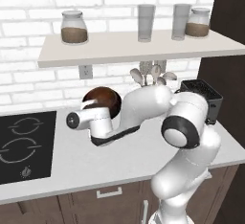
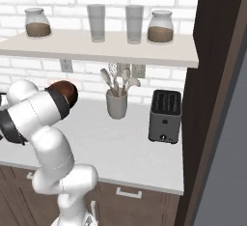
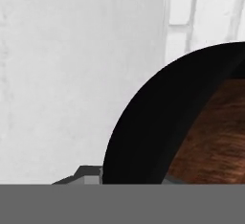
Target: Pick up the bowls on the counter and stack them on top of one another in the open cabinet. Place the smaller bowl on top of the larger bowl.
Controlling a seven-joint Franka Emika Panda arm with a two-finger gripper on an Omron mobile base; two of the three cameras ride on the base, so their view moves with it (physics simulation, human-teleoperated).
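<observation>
Glossy reddish-brown round bowl was seen raised and tilted on its side above the white-grey counter, just right of the black two-ring hob. The two-finger gripper was closed on the bowl's wall. In the hand view one grey fingertip was pressed against the outside of the dark curve and the other was set inside it.

Further right of the hob, at the back of the counter, a grey utensil cup filled with pale spoons was stood. Beyond it, well apart from the hob, a dark grey boxy toaster was placed. Above the counter to the right of the hob, the long pale off-white wall shelf was fixed on white brick. It was loaded with two lidded glass jars of brown powder and two clear drinking glasses between them.
</observation>
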